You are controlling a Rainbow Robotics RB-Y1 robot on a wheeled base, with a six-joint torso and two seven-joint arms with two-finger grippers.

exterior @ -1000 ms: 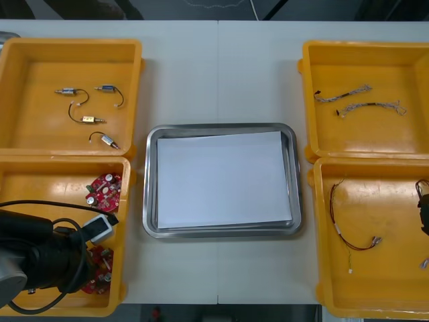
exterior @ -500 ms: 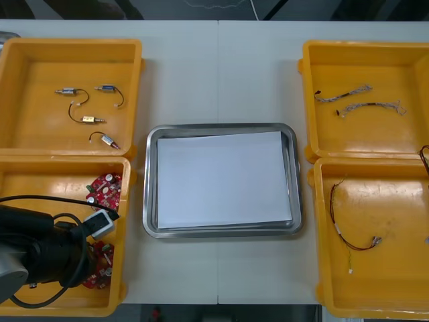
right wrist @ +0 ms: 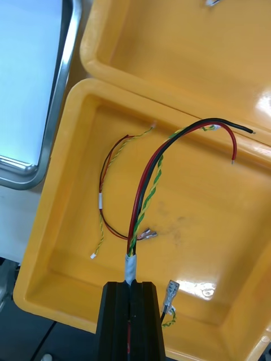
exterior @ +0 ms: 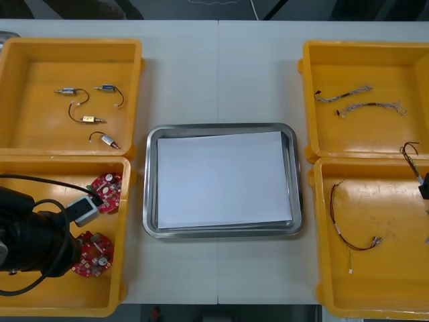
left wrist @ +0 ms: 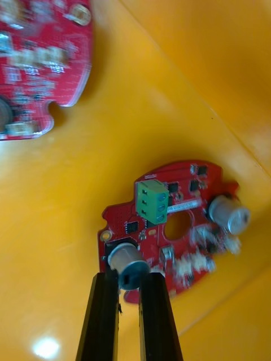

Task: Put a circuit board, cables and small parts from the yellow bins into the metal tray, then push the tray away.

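My left gripper (left wrist: 129,277) is closing on a grey can-shaped component of a round red circuit board (left wrist: 175,225). From the front, that board (exterior: 94,253) lies at the tip of my left arm (exterior: 33,238) inside the near left yellow bin (exterior: 64,305). A second board (exterior: 107,191) lies farther back in the same bin. At the table's right edge my right gripper (right wrist: 131,287) is shut on a black, red and yellow cable (right wrist: 149,175). It holds the cable (exterior: 410,153) above the near right bin (exterior: 375,305). The metal tray (exterior: 151,181), white inside, stands between the bins.
Another red and yellow cable (exterior: 348,231) lies in the near right bin. The far right bin (exterior: 305,100) holds two twisted blue and white cables (exterior: 365,99). In the far left bin (exterior: 137,94) lie several small metal parts (exterior: 90,119) with short wires.
My left gripper is closing on the circuit board and has drawn back to the left, leaving the board into plain sight. The right gripper's cable has risen, its loose ends now nearer the far bin.
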